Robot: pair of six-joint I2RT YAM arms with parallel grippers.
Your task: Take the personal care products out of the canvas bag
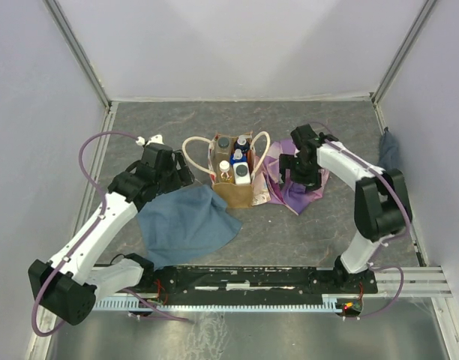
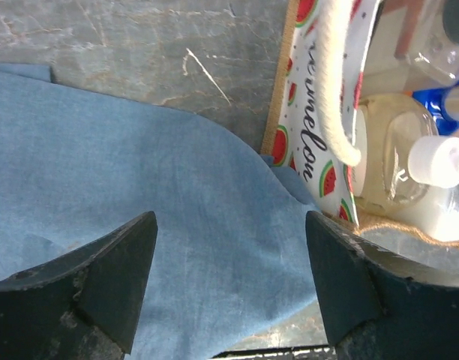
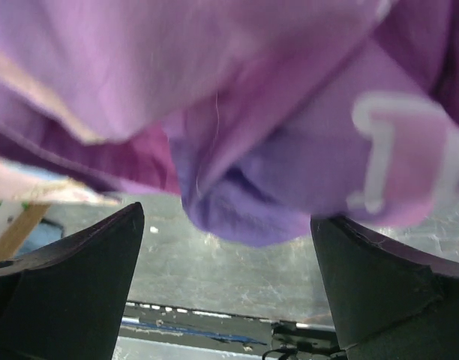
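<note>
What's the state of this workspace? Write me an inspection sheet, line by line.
Surface: grey stone-patterned table top, no spills seen.
Job's things: canvas bag upright, bottles all inside it.
Clutter: blue cloth against the bag's left side; purple cloth on its right.
Grippers: left gripper open over the blue cloth; right gripper open at the purple cloth; both empty.
Cables: purple cable looping along the left arm, another on the right; neither is snagged.
Surroundings: white walls on three sides; metal rail at the near edge.
</note>
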